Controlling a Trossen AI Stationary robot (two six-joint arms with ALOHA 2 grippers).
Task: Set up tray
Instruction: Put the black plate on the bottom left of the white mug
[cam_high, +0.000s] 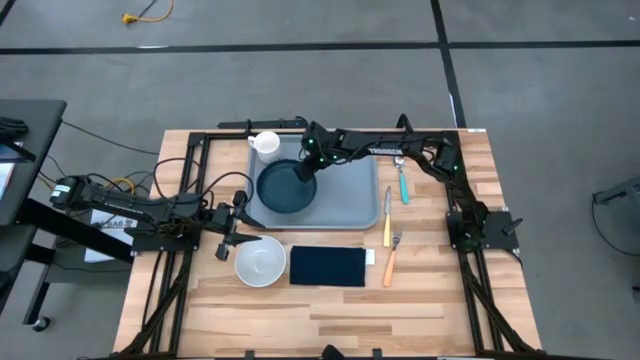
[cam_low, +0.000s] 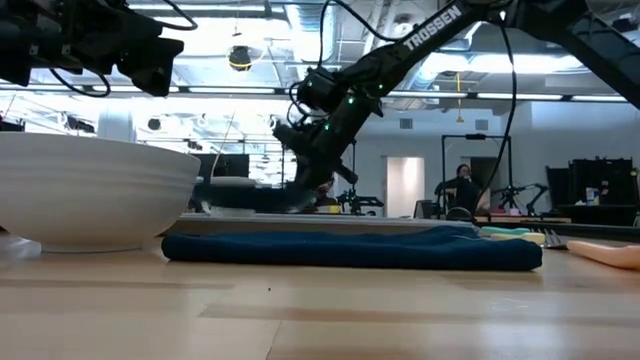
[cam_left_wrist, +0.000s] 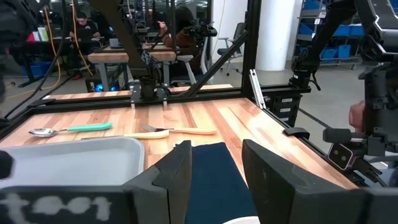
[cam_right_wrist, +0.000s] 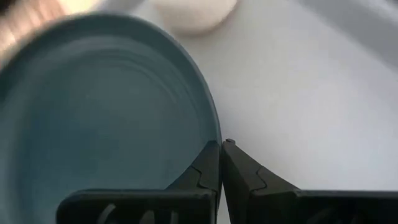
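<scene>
The light grey-blue tray (cam_high: 352, 192) lies at the table's far middle. On it are a dark blue plate (cam_high: 283, 190) at its left half and a white cup (cam_high: 266, 144) at its far left corner. My right gripper (cam_high: 306, 172) reaches in from the right and is shut on the plate's rim; in its wrist view the plate (cam_right_wrist: 99, 118) fills the left. My left gripper (cam_high: 240, 226) stands open and level at the table's left, beside a white bowl (cam_high: 260, 262), with nothing between its fingers (cam_left_wrist: 177, 177). My right gripper pinches the plate's rim (cam_right_wrist: 214, 140) on the plate's far right side between its two fingers, one over the plate's inside and one outside it. The fingers slant down from the far right. Whether the plate rests on the tray or hangs just above it, I cannot tell.
A dark navy napkin (cam_high: 327, 266) lies near the tray's front edge, right of the bowl. A teal-handled spoon (cam_high: 403, 180), a yellow-handled knife (cam_high: 388, 215) and an orange-handled fork (cam_high: 392, 258) lie right of the tray. Bare wood spans the table's near part.
</scene>
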